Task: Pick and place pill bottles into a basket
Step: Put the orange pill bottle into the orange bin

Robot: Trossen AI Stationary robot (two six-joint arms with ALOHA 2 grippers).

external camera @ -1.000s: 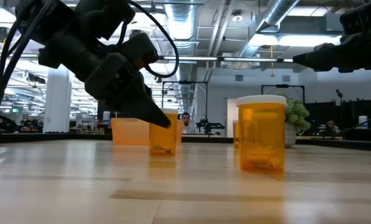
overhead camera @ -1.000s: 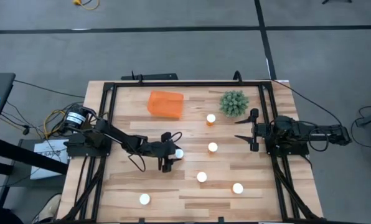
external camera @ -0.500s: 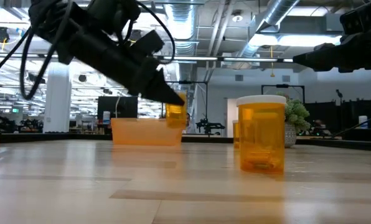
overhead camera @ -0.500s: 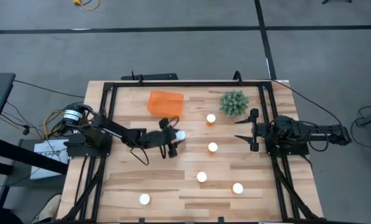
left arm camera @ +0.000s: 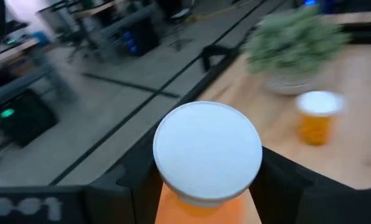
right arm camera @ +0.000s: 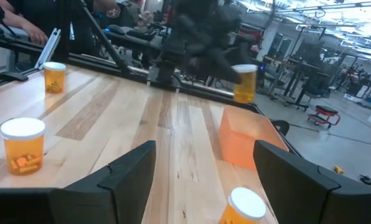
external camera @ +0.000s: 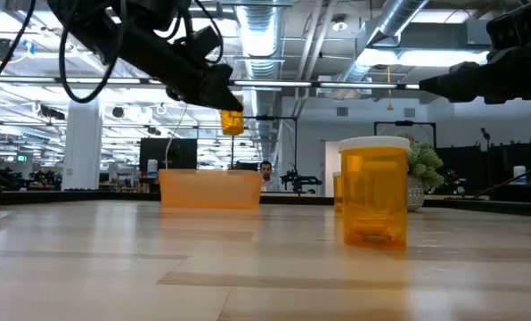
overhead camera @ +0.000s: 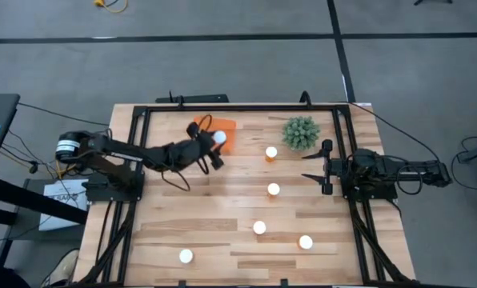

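My left gripper (overhead camera: 216, 144) is shut on a pill bottle (overhead camera: 219, 138), orange with a white cap, and holds it in the air over the near right part of the orange basket (overhead camera: 206, 128). In the low view the bottle (external camera: 232, 122) hangs above the basket (external camera: 210, 189). Several more bottles stand upright on their bases on the table, among them ones at centre right (overhead camera: 271, 152), mid-table (overhead camera: 274, 190) and near the front edge (overhead camera: 186, 256). My right gripper (overhead camera: 322, 168) is open and empty at the right side. My left gripper pinches the bottle's orange body just under the white cap (left arm camera: 201, 202) between its two fingers (left arm camera: 139, 183), one on each side. The fingers come slanting down from the table's left. The bottle is lifted clear, about upright, cap up.
A round green spiky plant (overhead camera: 301, 133) stands at the far right, close to one bottle. A black frame (overhead camera: 222, 108) runs round the table. Bare wood lies between the basket and the standing bottles.
My left gripper, still shut on the bottle, has lifted it off the table near the middle and carried it up and toward the far edge. The bottle now hangs clear above the basket.
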